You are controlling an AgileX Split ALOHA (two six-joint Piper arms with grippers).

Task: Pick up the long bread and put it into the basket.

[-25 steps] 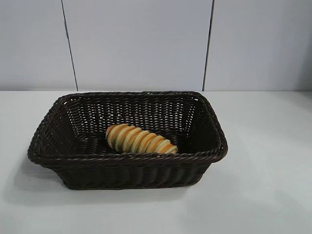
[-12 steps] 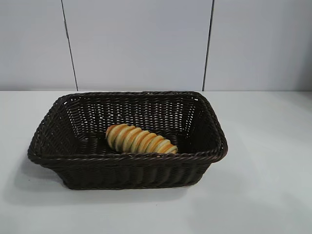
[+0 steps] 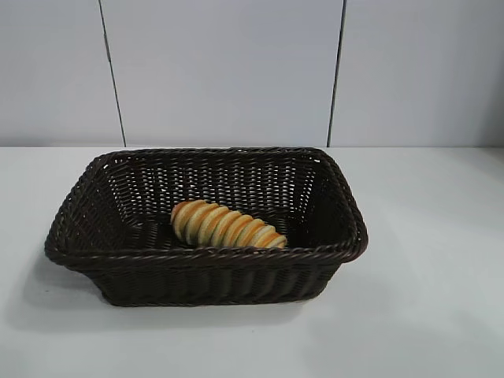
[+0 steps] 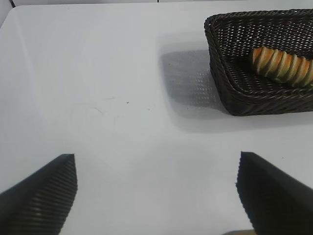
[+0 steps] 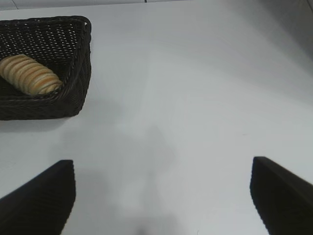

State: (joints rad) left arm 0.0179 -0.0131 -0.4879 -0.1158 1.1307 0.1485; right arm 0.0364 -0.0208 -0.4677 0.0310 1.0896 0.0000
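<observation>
The long bread (image 3: 227,225), a golden ridged loaf, lies inside the dark brown wicker basket (image 3: 203,255) on the white table. The left wrist view also shows the long bread (image 4: 283,65) lying in the basket (image 4: 222,63), and so does the right wrist view: long bread (image 5: 28,74), basket (image 5: 80,63). My left gripper (image 4: 156,169) hangs open over bare table, well away from the basket, with nothing between its fingers. My right gripper (image 5: 163,171) is open too, over bare table on the basket's other side. Neither arm appears in the exterior view.
The white table (image 3: 425,299) stretches around the basket on all sides. A pale panelled wall (image 3: 220,71) stands behind the table.
</observation>
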